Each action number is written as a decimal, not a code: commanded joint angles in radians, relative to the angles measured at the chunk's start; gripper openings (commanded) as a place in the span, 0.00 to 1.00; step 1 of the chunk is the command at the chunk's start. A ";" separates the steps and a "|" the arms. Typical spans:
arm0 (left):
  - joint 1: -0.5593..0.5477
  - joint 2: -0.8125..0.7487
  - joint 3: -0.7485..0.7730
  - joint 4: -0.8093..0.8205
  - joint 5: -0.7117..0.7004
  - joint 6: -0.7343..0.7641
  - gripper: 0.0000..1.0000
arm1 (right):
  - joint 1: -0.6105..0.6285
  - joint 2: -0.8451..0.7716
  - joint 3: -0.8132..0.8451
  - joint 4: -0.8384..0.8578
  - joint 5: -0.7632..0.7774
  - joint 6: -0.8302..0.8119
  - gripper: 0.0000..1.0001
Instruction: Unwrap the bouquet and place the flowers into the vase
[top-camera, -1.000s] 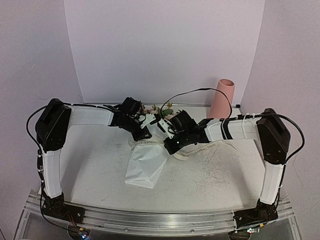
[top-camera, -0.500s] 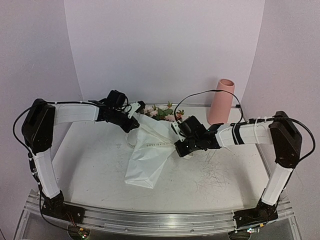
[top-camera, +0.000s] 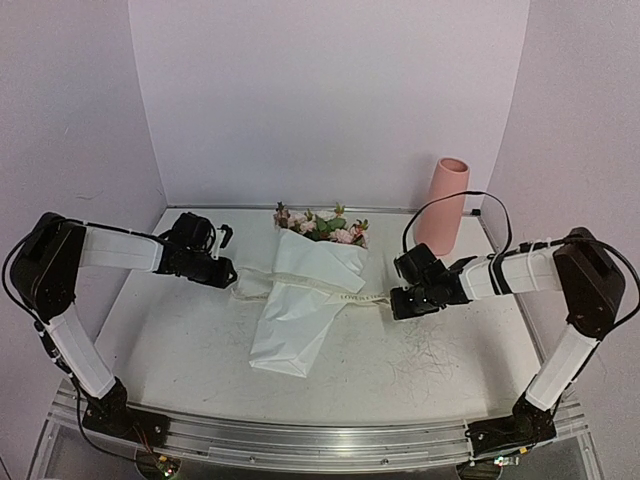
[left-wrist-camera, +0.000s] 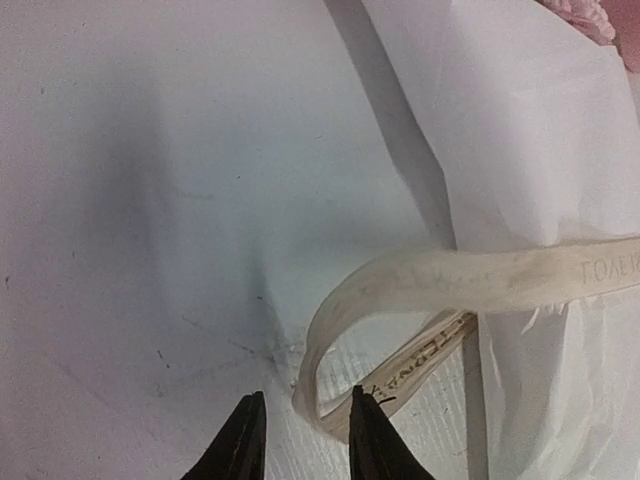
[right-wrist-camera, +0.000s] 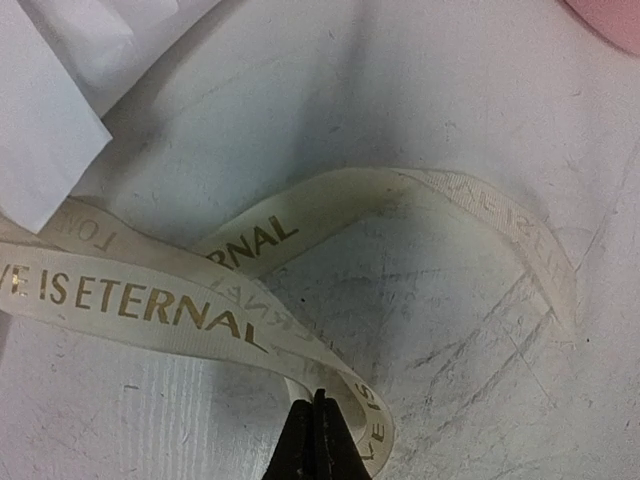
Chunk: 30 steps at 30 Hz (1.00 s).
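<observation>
The bouquet (top-camera: 302, 305) lies mid-table in white paper (left-wrist-camera: 530, 150), and its flowers (top-camera: 322, 225) point toward the back wall. Its cream printed ribbon (top-camera: 345, 296) is untied and stretches across the paper between both grippers. My left gripper (top-camera: 231, 272) (left-wrist-camera: 305, 440) stands open at the paper's left edge. The ribbon's looped end (left-wrist-camera: 470, 280) lies loose between its fingers. My right gripper (top-camera: 394, 303) (right-wrist-camera: 320, 430) is shut on the ribbon (right-wrist-camera: 150, 300) to the right of the bouquet. The pink vase (top-camera: 446, 205) stands upright at the back right, behind the right arm.
A black cable (top-camera: 455, 200) arcs from the right arm past the vase. The white tabletop (top-camera: 180, 340) is scuffed near the right gripper. Purple walls close in the back and both sides.
Both arms swung outward from the bouquet's neck, pulling the ribbon undone and out flat. The left gripper closed, then opened and let go of its ribbon end; the right still grips its end.
</observation>
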 joint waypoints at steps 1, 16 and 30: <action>0.008 -0.108 -0.037 0.090 -0.113 -0.082 0.34 | -0.009 -0.063 -0.033 -0.013 -0.020 0.059 0.01; -0.025 -0.219 -0.060 0.171 0.107 0.049 0.64 | -0.130 -0.204 -0.141 -0.025 0.058 0.195 0.45; -0.229 -0.146 0.093 0.177 0.030 0.179 0.69 | -0.110 -0.201 -0.027 0.095 -0.441 -0.120 0.55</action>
